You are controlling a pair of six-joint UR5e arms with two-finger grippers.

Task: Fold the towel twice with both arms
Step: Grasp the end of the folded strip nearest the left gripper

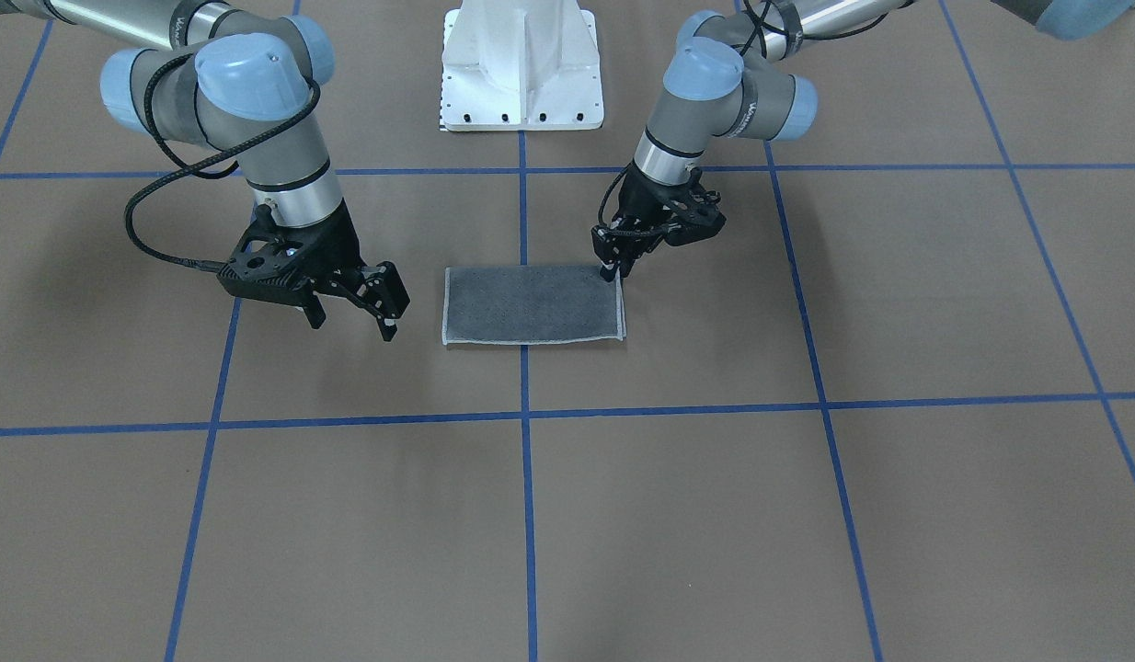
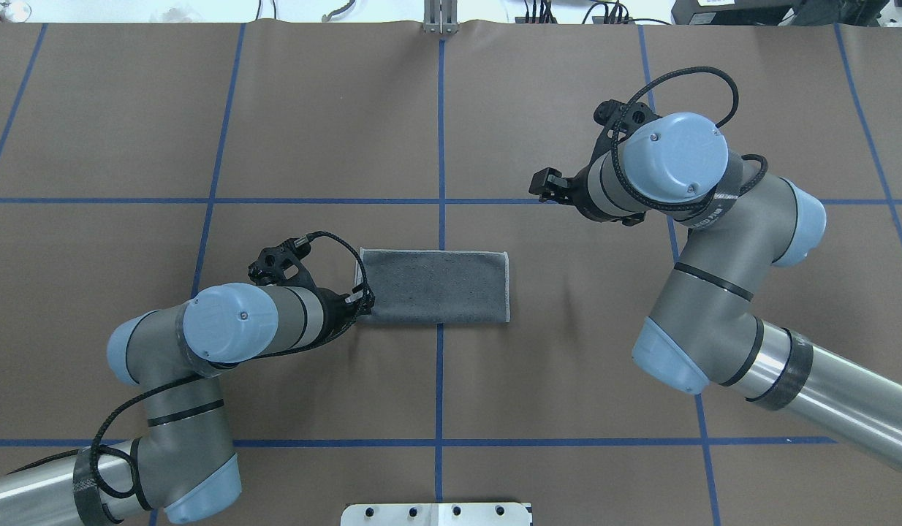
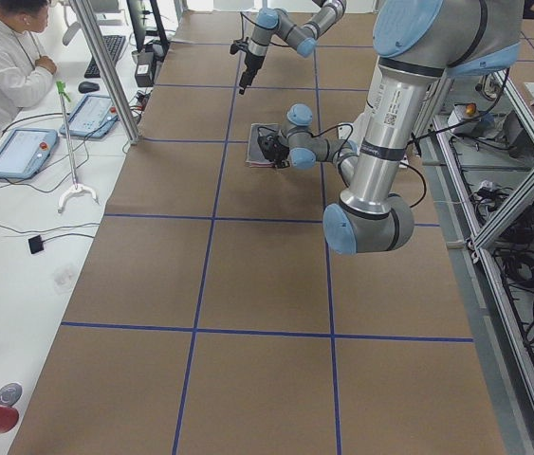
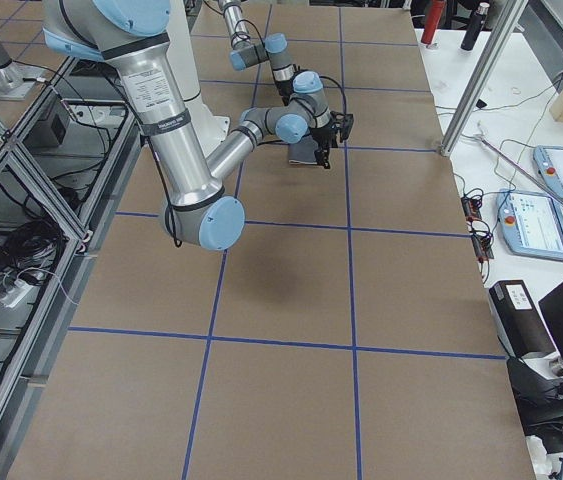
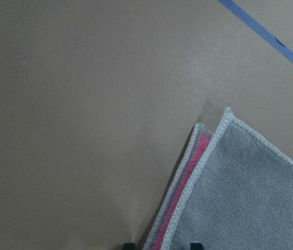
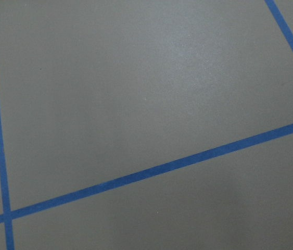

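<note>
The towel (image 1: 531, 305) lies flat near the table's middle, folded into a rectangle, dark grey face up with light grey edging; it also shows in the overhead view (image 2: 436, 285). My left gripper (image 1: 613, 269) is down at the towel's corner nearest the robot on its left side (image 2: 363, 296). In the left wrist view its tips straddle the towel's edge (image 5: 250, 198), where a pink inner layer shows, and the jaws are closing on it. My right gripper (image 1: 356, 313) hangs open and empty above the table, off the towel's other end (image 2: 550, 186).
The white pedestal base (image 1: 521, 69) stands behind the towel. Blue tape lines (image 6: 151, 169) cross the brown table cover. An operator (image 3: 1, 57) sits beside a side table with tablets, past the table's far edge.
</note>
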